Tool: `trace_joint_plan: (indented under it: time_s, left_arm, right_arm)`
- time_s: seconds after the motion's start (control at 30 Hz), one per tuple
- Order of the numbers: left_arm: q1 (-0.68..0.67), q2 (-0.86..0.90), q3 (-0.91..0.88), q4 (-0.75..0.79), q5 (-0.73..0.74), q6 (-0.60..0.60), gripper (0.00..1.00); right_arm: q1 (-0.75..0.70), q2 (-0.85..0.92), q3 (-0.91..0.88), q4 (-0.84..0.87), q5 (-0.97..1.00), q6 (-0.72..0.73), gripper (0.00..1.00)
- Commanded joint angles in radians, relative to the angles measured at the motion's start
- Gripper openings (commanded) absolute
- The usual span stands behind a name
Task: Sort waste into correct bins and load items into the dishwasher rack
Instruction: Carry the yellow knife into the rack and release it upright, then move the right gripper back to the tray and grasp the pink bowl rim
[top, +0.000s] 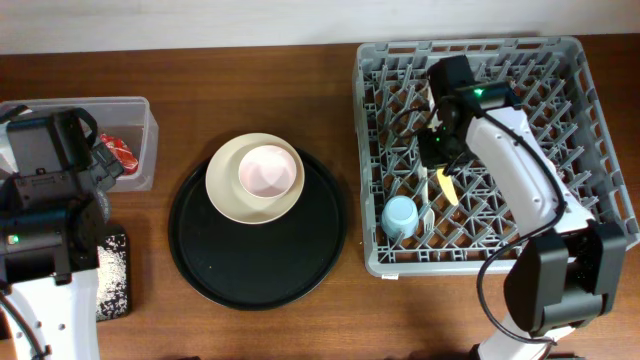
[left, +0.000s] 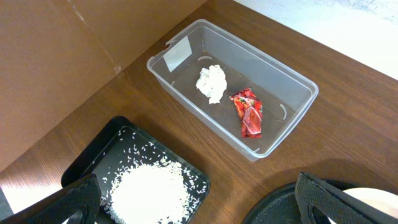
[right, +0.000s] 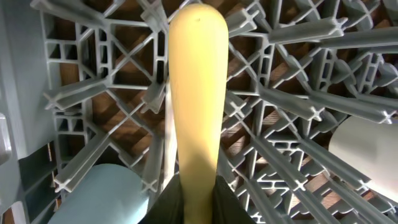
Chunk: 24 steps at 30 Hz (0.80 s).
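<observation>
**Yellow fork gripped over the rack, waste lying in both bins**

The grey dishwasher rack (top: 560, 90) fills the 3 o'clock side of the wooden worktop (top: 250, 80). At the centre of the worktop lies the round black tray (top: 260, 270). The cream plate (top: 222, 190) rests on the tray, toward its 12 o'clock edge.

At 9 o'clock stands the clear tub (left: 292, 81), and at 8 o'clock the shallow black bin (left: 81, 162); the left arm covers part of each in the overhead view. The left gripper (left: 199, 211) hangs above the worktop by the bins. Its fingers are spread wide apart and hold nothing.

The pink bowl (top: 268, 170) sits upright in the plate. The light blue cup (top: 400, 215) stands among the pegs in the 7 o'clock corner of the rack. The white cup (right: 367, 146) is well apart from it; in the right wrist view it shows at 3 o'clock of the fork.

The right gripper (right: 196, 202) is closed on the yellow fork (right: 194, 93), low inside the rack. The rounded end of the fork points away from the gripper, over the grid.

The white tissue (left: 212, 83) and the red wrapper (left: 247, 112) lie just beside each other on the floor of the clear tub. The rice-like grains (left: 149, 190) form a heap in the black bin, with loose grains scattered around it.
</observation>
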Motion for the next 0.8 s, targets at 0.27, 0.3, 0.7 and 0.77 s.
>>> trace_joint_plan:
  time_s: [0.27, 0.3, 0.7, 0.77]
  left_arm:
    - [0.003, -0.006, 0.008, 0.002, -0.014, -0.014, 0.99]
    - [0.003, -0.006, 0.008, 0.002, -0.014, -0.014, 0.99]
    - [0.003, -0.006, 0.008, 0.002, -0.014, -0.014, 0.99]
    - [0.003, -0.006, 0.008, 0.002, -0.014, -0.014, 0.99]
  right_arm:
    - [-0.006, 0.007, 0.000, -0.003, -0.019, -0.008, 0.46]
    - [-0.006, -0.011, 0.003, -0.003, -0.076, -0.008, 0.46]
    - [0.336, -0.113, 0.003, 0.267, -0.325, 0.170, 0.44]
    - [0.418, -0.058, 0.003, 0.356, -0.211, 0.237, 0.44]
